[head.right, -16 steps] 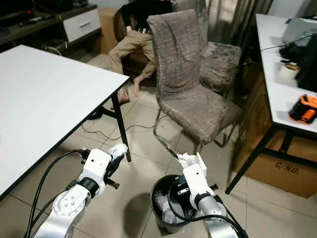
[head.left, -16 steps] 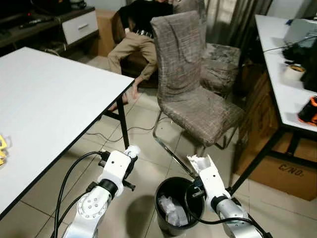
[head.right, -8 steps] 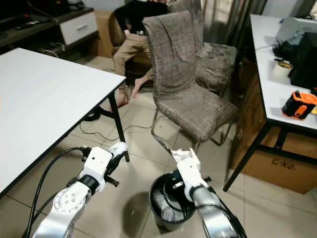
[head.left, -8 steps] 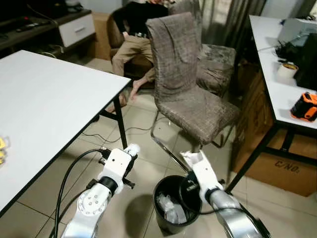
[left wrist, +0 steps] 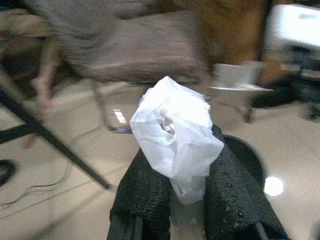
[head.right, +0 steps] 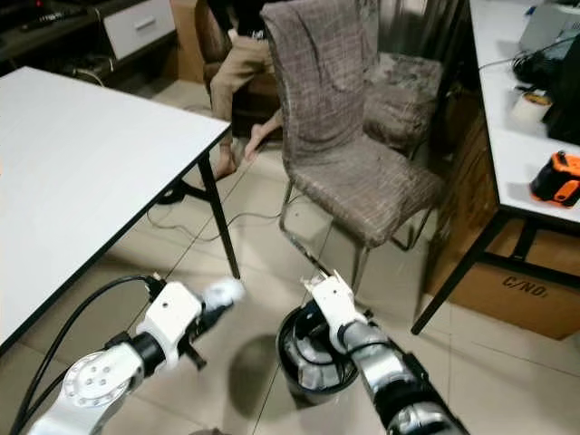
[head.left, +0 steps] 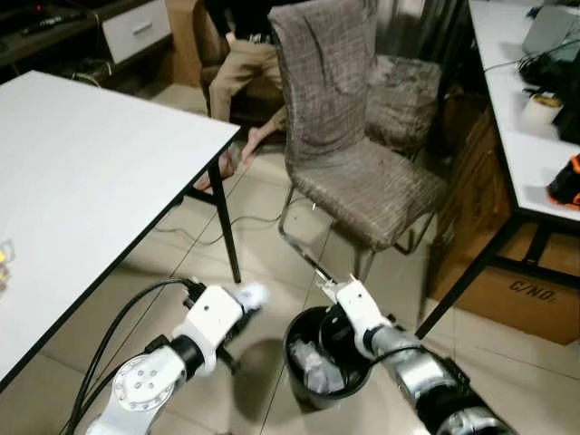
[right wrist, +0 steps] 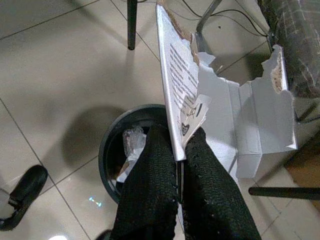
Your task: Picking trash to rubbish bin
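A black round rubbish bin stands on the tiled floor before me with crumpled white trash inside. My right gripper is shut on a torn white cardboard box with printed text, held over the bin's rim; the same box shows at the bin's far edge. My left gripper is shut on a crumpled white plastic wrapper, held left of the bin; from the head the wrapper is a blurred white lump at the arm's end.
A white table fills the left, its black leg near my left arm. A fabric-covered chair stands behind the bin. A person sits beyond it. A second table with an orange tool and a cardboard box stands at the right.
My right gripper has moved the torn box left and lower, toward the bin's far rim. The left gripper with the wrapper has shifted slightly toward the bin. The camera has moved too.
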